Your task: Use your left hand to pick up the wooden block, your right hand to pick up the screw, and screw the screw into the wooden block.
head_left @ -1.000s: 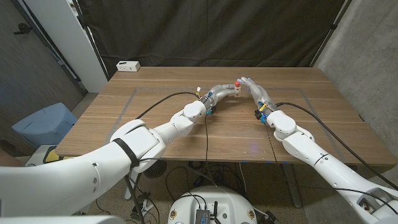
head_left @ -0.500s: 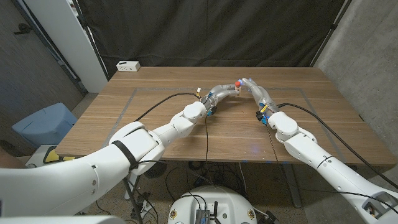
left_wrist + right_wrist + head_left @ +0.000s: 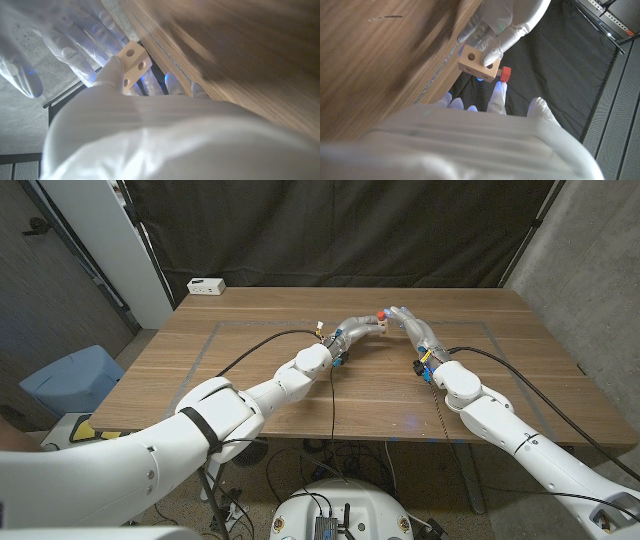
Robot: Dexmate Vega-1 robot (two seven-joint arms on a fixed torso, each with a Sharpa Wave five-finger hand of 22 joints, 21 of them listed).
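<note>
Hands meet over the far middle of the wooden table [image 3: 250, 380], lifted clear of its surface; the left hand [image 3: 352, 327] reaches in from the left arm and grips the wooden block [image 3: 381, 326] between thumb and fingers; in the right wrist view the same left hand [image 3: 502, 22] pinches the wooden block [image 3: 478, 63] from above, two round holes showing on the block's facing side; the screw [image 3: 504, 74], with its red head, sits against the end of the block, seemingly partly into it, though how deep cannot be told; a fingertip of the right hand [image 3: 485, 107] touches the red head, and the thumb stands off to one side, so the right hand [image 3: 408, 323] is open and does not hold the screw [image 3: 382, 312]; in the left wrist view the left hand [image 3: 115, 100] has the block [image 3: 132, 60] at its fingertips, with the right hand [image 3: 55, 40] blurred beyond it; a white box [image 3: 206, 285] lies at the table's far left corner; a blue bin [image 3: 70, 380] stands on the floor beside the table.
</note>
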